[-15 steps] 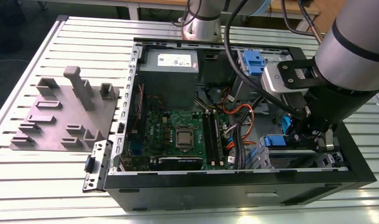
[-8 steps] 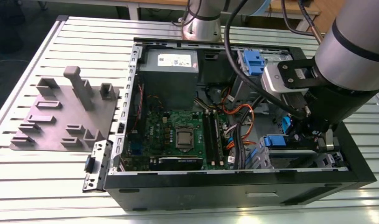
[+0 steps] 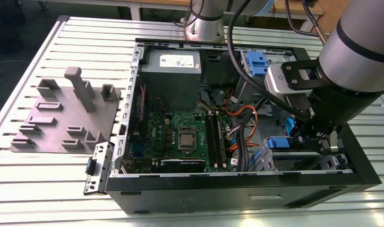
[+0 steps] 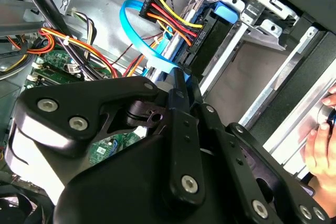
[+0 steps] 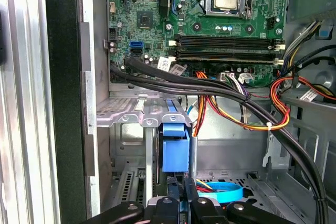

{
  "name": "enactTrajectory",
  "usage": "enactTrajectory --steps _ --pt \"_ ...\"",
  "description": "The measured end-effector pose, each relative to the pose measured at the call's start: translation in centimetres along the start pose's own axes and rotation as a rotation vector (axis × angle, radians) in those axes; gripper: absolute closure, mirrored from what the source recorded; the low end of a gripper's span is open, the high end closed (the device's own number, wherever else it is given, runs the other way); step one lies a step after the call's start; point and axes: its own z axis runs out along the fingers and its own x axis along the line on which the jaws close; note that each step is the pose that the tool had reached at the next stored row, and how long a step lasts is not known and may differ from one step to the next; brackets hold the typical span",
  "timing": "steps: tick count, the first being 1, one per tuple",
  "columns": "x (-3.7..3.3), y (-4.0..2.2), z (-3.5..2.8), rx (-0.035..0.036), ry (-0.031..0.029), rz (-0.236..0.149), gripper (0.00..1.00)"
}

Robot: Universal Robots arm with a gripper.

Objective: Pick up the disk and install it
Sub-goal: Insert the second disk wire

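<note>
The disk (image 3: 278, 143) stands on edge in the metal drive cage (image 5: 128, 113) at the open computer case's front corner, on the exterior view's right. Its bright blue bracket (image 5: 175, 140) faces the first wrist view. In the second wrist view the blue bracket end (image 4: 224, 12) sits in the cage beside a black connector with yellow, red and black wires. My gripper (image 3: 319, 142) reaches down into the case over the disk. In both wrist views its black fingers (image 5: 167, 204) close together on the disk's near edge, the gripper (image 4: 181, 80) being shut on it.
A grey power supply (image 3: 173, 71) and green motherboard (image 3: 179, 137) occupy the case. Orange and black cables (image 5: 252, 114) and a blue flat cable (image 4: 137, 40) run close to the cage. A small blue latch (image 3: 255, 64) sits at the case's back. A grey fixture (image 3: 65, 118) lies on the slatted table. A person's hand (image 4: 321, 142) rests at the case's edge.
</note>
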Motion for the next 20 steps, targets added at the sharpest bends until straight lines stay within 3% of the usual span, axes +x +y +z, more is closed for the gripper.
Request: enactTrajectory --steps 6,20 --pt "0.0 0.0 0.0 0.0018 0.0041 0.025 0.84" --pt "0.0 0.0 0.0 0.0022 0.0049 0.03 0.84"
